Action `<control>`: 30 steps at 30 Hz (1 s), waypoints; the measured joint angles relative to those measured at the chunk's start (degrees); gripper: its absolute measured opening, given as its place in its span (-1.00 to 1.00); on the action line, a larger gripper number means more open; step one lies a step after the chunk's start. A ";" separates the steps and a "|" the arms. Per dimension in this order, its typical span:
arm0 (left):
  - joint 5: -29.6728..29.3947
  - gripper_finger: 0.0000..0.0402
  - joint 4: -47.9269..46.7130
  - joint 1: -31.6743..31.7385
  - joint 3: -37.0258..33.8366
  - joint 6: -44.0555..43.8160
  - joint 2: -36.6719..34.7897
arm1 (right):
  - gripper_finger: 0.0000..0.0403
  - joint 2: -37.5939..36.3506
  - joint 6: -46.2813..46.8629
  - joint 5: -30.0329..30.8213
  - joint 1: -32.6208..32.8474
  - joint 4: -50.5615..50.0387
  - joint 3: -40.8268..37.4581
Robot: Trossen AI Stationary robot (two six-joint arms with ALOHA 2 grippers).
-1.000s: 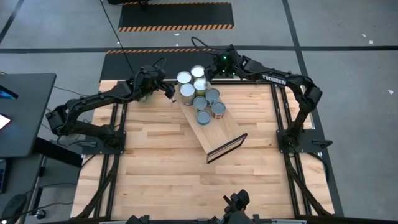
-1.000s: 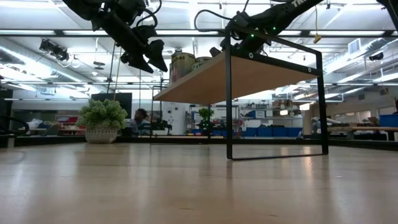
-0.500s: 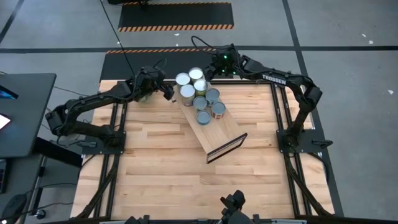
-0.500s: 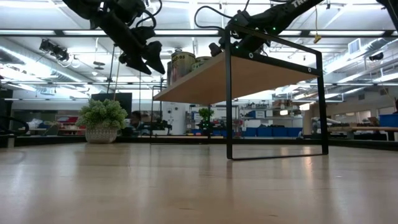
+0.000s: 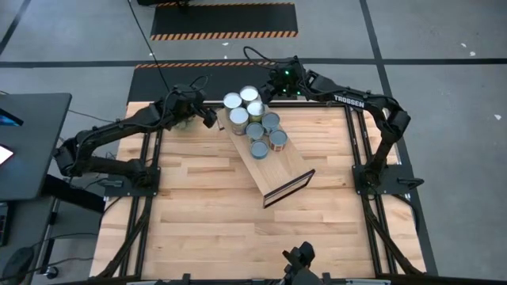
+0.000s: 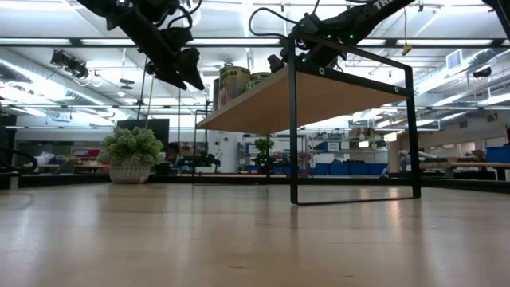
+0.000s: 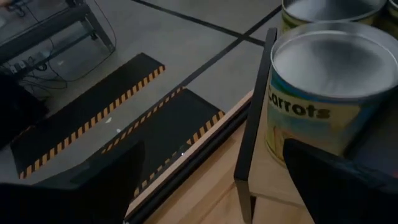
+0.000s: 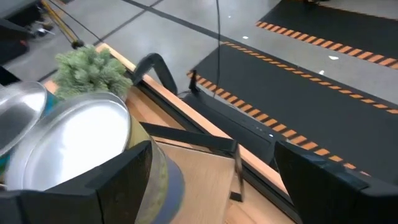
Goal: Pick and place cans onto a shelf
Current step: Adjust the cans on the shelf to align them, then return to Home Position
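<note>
Several cans (image 5: 253,127) stand upright in a cluster on the far end of the light-wood shelf (image 5: 281,166), which lies slantwise across the table's far half. My left gripper (image 5: 209,117) hovers open just left of that end. Its fingers stand on either side of the shelf's dark frame post (image 7: 255,124), and a "Carrots" can (image 7: 323,87) is close beyond one finger. My right gripper (image 5: 267,93) is open at the far right of the cluster, with a silver-topped can (image 8: 68,149) right beside one finger (image 8: 124,180) and nothing between the fingers. My right gripper has one finger close against the side of the farthest can (image 8: 155,180); whether the finger touches the can, I cannot tell. The can stands upright on the shelf.
A green plant ball in a pale pot (image 6: 129,155) stands at the table's far left corner, under my left arm. The shelf's near end has a dark frame (image 6: 351,127) raised on legs. The near half of the wooden tabletop (image 5: 238,229) is bare.
My left gripper has drawn a little away from the cans toward the table's left edge, staying open.
</note>
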 joint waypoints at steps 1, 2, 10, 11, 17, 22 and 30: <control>0.24 0.94 -0.55 -0.01 0.00 0.00 -0.24 | 0.72 -0.02 -0.13 0.84 0.00 -0.56 0.00; 0.82 0.94 -0.95 -0.02 0.00 -0.21 -0.43 | 0.72 -0.29 -0.12 1.61 -0.01 -1.54 0.00; 8.73 0.94 -10.25 0.00 -0.04 -9.67 -3.95 | 0.72 -6.56 -4.28 1.84 -0.55 -9.12 0.00; 9.69 0.94 -10.55 -0.02 -0.04 -9.86 -4.70 | 0.72 -7.45 -4.90 0.64 -0.52 -9.99 -0.02; 10.49 0.94 -11.26 -0.04 -0.06 -9.92 -8.81 | 0.72 -13.71 -5.86 -1.91 -0.52 -13.29 -3.58; 10.36 0.94 -11.50 -0.43 -5.89 -13.38 -13.24 | 0.72 -21.13 -4.33 0.14 -0.59 -13.01 -10.63; 10.43 0.94 -6.99 -3.99 -15.78 -20.78 -23.06 | 0.72 -33.79 0.27 -3.13 -0.11 -8.10 -20.96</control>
